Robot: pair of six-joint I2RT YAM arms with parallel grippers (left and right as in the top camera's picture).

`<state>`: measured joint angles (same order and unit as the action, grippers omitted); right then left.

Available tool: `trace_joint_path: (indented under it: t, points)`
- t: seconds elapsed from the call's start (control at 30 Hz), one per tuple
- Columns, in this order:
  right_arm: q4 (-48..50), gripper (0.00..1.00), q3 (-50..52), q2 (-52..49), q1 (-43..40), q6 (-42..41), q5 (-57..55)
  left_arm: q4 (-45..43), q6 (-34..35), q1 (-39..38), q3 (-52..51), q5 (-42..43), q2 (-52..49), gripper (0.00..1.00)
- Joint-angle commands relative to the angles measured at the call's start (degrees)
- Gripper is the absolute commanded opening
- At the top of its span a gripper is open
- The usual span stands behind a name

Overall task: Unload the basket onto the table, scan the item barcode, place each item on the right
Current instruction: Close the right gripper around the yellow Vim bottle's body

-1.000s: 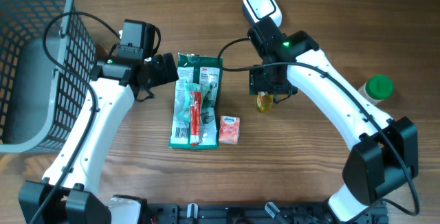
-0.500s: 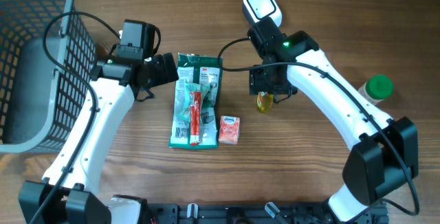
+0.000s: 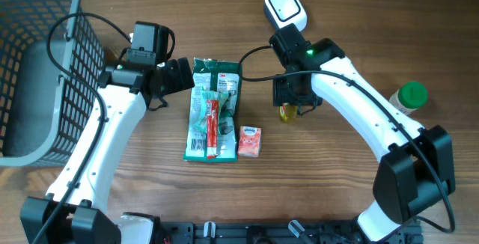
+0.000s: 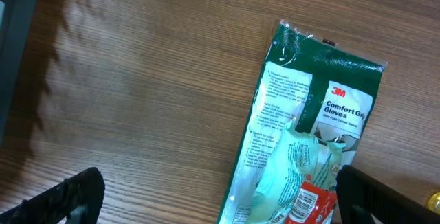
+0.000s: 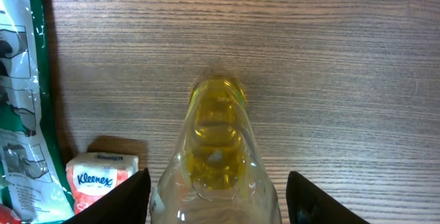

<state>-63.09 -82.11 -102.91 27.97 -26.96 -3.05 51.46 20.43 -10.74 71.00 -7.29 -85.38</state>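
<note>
At the far left stands a grey plastic basket (image 3: 41,64) with open mesh walls and rounded corners. The table (image 3: 337,199) is wood, its grain running left to right.

Your left gripper (image 4: 218,189) hangs with its black fingers spread wide and nothing between them, just left of the far end of a flat, glossy green glove packet (image 4: 302,135). That crinkled film packet lies lengthwise from far to near, with a slim red tube (image 3: 212,128) on top. Just right of its near end sits a small soft tissue pack (image 5: 100,176), orange and white.

The item, a clear plastic bottle (image 5: 216,148) of yellow liquid with a rounded shoulder, stands on the table right of the packet. Your right gripper (image 5: 216,200) straddles it, one finger on each side. You cannot tell from these views whether the pads are pressing on it.

Beyond that arm lies the white, rounded scanner (image 3: 285,7). A green-capped bottle (image 3: 410,96) stands at the right edge.

Since a second ago your right arm has shifted slightly, while the things on the table lie where they were.
</note>
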Motion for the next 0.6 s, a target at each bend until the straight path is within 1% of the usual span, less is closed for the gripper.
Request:
trace_joint_path:
  t: [0.0,0.17,0.23,0.33,0.47,0.57]
  points:
    - [0.76,0.64,1.29,-0.76,-0.04,-0.22,-0.74,0.04,-0.70,0.26,0.90,-0.50,0.48,1.00]
    - [2.21,0.63,1.84,-0.76,-0.04,-0.20,-0.72,0.04,-0.70,0.26,0.90,-0.50,0.48,1.00]
    - [2.25,0.57,1.84,-0.76,-0.04,-0.17,-0.72,0.04,-0.70,0.26,0.90,-0.50,0.48,1.00]
    - [2.23,0.54,1.81,-0.76,-0.04,-0.20,-0.68,0.04,-0.70,0.26,0.90,-0.50,0.48,1.00]
    - [2.32,0.44,1.81,-0.74,-0.04,-0.22,-0.68,0.04,-0.70,0.26,0.90,-0.50,0.48,1.00]
    - [2.89,0.41,1.81,-0.74,-0.04,-0.24,-0.66,0.07,-0.70,0.26,0.90,-0.50,0.48,1.00]
